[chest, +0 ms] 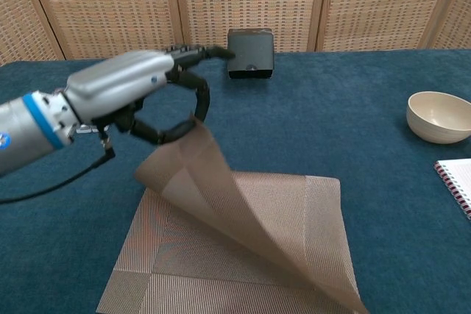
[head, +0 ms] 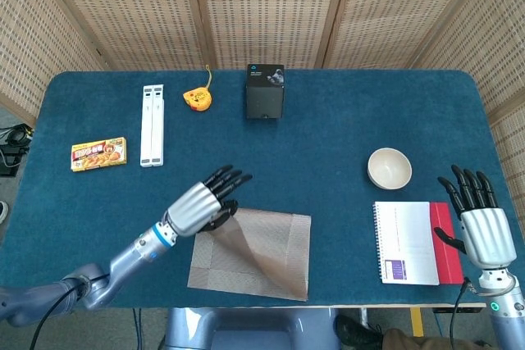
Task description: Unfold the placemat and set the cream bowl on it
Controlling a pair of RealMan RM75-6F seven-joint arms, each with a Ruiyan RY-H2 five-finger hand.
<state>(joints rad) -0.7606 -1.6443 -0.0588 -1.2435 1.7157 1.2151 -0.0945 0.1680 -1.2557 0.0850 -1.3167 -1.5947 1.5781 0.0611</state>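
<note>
The left robot hand (chest: 140,90) pinches the placemat (head: 262,256) corner, lifting it above the tabletop (head: 328,137). The cream bowl (head: 389,168) sits beside a spiral notebook (head: 406,243); the right robot hand (head: 478,219) hovers, fingers spread.

placemat (chest: 243,233): tan woven, near front edge, top layer lifted and peeling open | cream bowl (head: 389,168): upright, right side of table

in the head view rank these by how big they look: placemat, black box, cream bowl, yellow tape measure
1. Tan woven placemat, partly lifted by the left hand
2. Black box
3. Round cream bowl, close to the box in apparent size, so this order is unsure
4. Yellow tape measure
</note>
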